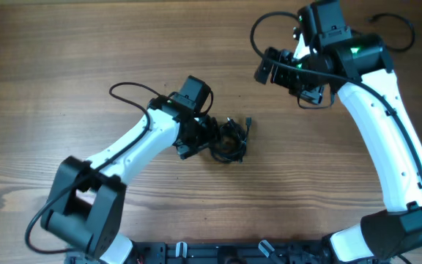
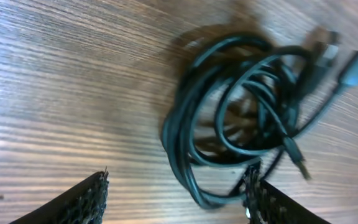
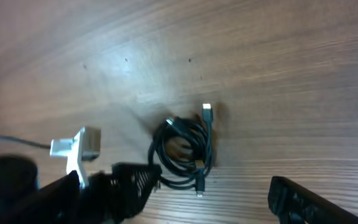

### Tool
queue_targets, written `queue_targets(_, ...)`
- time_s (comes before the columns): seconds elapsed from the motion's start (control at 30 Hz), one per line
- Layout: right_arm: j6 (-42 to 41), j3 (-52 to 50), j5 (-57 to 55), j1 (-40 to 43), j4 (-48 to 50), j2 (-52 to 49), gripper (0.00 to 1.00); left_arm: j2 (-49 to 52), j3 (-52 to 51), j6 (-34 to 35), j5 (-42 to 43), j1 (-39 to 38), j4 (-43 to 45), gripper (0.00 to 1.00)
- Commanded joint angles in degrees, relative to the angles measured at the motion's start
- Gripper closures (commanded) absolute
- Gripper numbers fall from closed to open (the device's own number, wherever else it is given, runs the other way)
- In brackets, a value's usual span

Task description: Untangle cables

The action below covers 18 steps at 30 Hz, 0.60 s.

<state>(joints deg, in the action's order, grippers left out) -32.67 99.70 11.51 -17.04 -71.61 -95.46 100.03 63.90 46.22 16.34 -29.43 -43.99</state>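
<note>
Count: two arms, two grippers, and one knot of cables [image 1: 230, 139] on the wooden table [image 1: 50, 73]. You can't count the cords in the knot because the loops overlap too much. The left wrist view shows at least three plug ends on its right side: two bigger ones at the far right and one slim one trailing toward the near edge.

Cables: they sit at about mid-table, bunched in a rough coil [image 2: 179, 137], with no loose strands apart from it. From the right wrist view the coil [image 3: 185, 130] reads small and far below, with a pale plug sticking out at its far end.

Left gripper [image 1: 209, 139]: low over the table, just left of the knot and pointing at it. Your wrist view shows the jaws spread wide [image 2: 178, 180] with nothing clamped. The knot's near-left loops lie in the gap ahead of the fingertips. The right-hand fingertip [image 2: 257, 193] overlaps the coil's near edge, but you can't tell whether it touches.

Right gripper [image 1: 269, 67]: at the far right, raised well clear of the knot. Its jaws are also wide apart [image 3: 213, 177] and hold nothing.
</note>
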Motion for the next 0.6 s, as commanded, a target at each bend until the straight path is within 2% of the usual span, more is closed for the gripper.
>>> queue_targets(0.0, 2.67, -0.09, -0.72, -0.24, -0.81, 0.00, 0.00, 2.14, -0.33, 0.76, 1.29, 0.07, 1.49, 0.46)
queue_targets(0.03, 2.69, -0.09, -0.72, -0.24, -0.96, 0.00, 0.00, 2.12, -0.33, 0.76, 2.58, 0.02, 1.81, 0.52)
queue_targets(0.07, 2.67, -0.09, -0.72, -0.24, -1.11, -0.02, 0.00, 2.12, -0.33, 0.72, 2.93, 0.02, 1.81, 0.54)
queue_targets(0.17, 2.69, -0.09, 0.22, -0.24, -2.16, -0.39, 0.00, 2.10, -0.31, 0.68, 2.93, 0.02, 1.81, 0.80)
queue_targets(0.23, 2.69, -0.57, 0.20, -0.24, -3.04, -0.90, 0.00, 2.10, -0.31, 0.52, 2.95, 0.04, 1.86, 0.85)
queue_targets(0.27, 2.69, -2.19, 0.22, -0.24, -2.84, -1.03, 0.00, 2.10, -0.31, 0.50, 2.95, 0.09, 1.86, 0.96)
queue_targets(0.4, 2.80, -7.80, 2.82, -0.24, -2.10, -1.51, 0.00, 1.38, 0.28, -2.56, 2.93, 0.11, 2.05, 0.96)
queue_targets(0.5, 9.16, -11.45, 10.38, -0.24, 0.44, -1.51, 0.00, -1.60, 2.21, -2.95, 2.93, 0.15, 2.03, 0.96)
queue_targets(0.57, 10.16, -12.98, 11.52, -0.31, 0.76, -1.51, 0.00, -4.57, 3.56, -2.93, 2.93, 0.70, 2.01, 0.96)
